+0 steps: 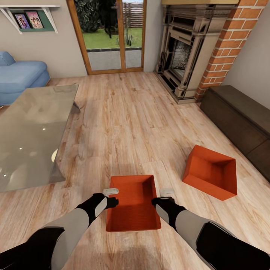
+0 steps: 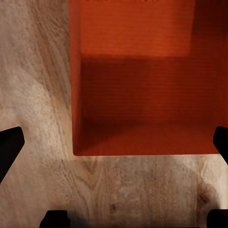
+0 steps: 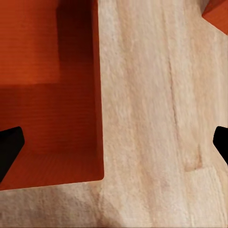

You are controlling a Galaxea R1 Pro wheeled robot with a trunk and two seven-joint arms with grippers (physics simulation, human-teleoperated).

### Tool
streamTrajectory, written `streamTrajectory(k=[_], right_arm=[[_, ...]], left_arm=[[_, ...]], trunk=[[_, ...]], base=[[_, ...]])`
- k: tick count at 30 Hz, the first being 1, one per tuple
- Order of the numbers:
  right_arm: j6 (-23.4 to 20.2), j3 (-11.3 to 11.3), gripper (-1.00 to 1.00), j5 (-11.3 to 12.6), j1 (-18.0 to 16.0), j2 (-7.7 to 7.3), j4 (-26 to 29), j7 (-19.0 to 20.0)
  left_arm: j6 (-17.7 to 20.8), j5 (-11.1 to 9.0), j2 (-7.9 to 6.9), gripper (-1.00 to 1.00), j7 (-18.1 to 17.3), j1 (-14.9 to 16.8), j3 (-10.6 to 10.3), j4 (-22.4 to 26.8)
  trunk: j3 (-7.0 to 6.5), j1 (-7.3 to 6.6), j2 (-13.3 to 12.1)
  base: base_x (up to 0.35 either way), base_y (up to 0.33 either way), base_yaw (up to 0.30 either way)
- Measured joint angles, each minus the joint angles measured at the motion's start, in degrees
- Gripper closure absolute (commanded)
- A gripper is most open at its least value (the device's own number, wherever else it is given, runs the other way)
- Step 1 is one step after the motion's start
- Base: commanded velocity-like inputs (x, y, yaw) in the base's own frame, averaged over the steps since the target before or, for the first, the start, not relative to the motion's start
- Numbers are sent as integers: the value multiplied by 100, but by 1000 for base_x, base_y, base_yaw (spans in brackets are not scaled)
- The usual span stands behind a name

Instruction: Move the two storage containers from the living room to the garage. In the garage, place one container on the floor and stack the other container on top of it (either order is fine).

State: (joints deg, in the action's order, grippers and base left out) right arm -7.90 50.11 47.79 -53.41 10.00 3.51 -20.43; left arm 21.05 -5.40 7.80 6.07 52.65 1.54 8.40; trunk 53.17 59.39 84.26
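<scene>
Two orange-red storage containers [image 1: 133, 204] [image 1: 210, 171] are seen on the wood floor [image 1: 123, 123] by the fireplace [image 1: 182, 56], the nearer flanked by both grippers [image 1: 111, 202] [image 1: 159, 201], jaws spread.

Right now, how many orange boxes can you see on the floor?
2. One orange box sits on the wood floor between the left gripper and right gripper. The other box lies farther right, tilted, near the dark cabinet.

One storage container [image 1: 133, 204] sits between both hands — the other container [image 1: 212, 172] lies right, the glass table [image 1: 30, 131] left.
</scene>
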Motion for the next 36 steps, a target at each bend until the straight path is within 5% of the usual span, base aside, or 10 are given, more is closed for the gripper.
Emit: streamTrajectory(k=[5,11,18,36], right_arm=[[29,-13,-100,-1,0,0,14,42],[42,-5,-100,-45,0,0,12,574],[40,-3,-100,-60,0,0,10,606],[41,-5,-100,-56,0,0,10,598]], left_arm=[[0,0,0,-100,0,0,-1,1],[0,0,-7,-100,0,0,0,1],[0,0,-5,-100,0,0,0,1],[0,0,-9,-100,-16,0,-8,27]], trunk=[[0,0,0],[0,0,0],[0,0,0],[251,307,560]], base=[[0,0,0],[0,0,0],[0,0,0],[0,0,0]])
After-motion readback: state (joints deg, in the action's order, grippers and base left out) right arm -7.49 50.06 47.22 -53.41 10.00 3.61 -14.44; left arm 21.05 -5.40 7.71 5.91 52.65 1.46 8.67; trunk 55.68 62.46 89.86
